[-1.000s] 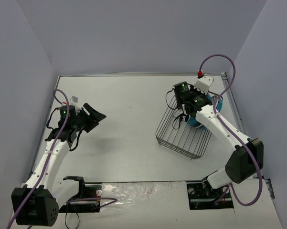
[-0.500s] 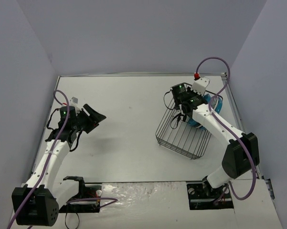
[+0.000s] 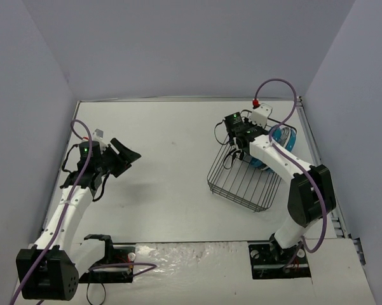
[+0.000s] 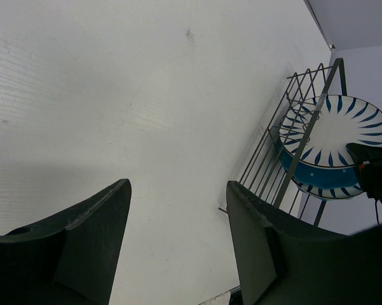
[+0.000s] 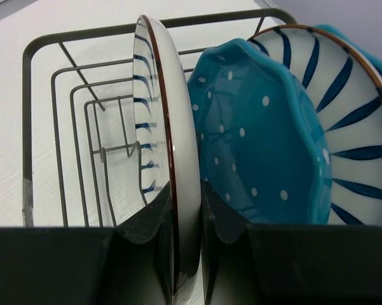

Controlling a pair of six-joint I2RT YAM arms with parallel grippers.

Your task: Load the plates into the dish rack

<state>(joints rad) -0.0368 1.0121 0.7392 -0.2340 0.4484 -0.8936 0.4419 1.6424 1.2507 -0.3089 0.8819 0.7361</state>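
Black wire of the dish rack (image 5: 27,127) frames your right wrist view, and your right gripper (image 5: 185,210) is pinched tight on the lower rim of a striped plate (image 5: 181,140) at the bottom centre of that frame. That plate stands on edge inside the rack, its striped face turned to the left of the picture. Just to its right a teal dotted plate (image 5: 254,146) also stands on edge, its dotted hollow facing the camera. A second striped plate (image 5: 362,133) leans behind it at the right edge. A teal rim (image 5: 359,44) shows past that one in the upper right corner.

In the top view the rack sits in the right half of the white table (image 3: 171,140). Your left gripper (image 3: 126,155) is well away at the left side. Its jaws stand apart with nothing between them and only bare table beneath.
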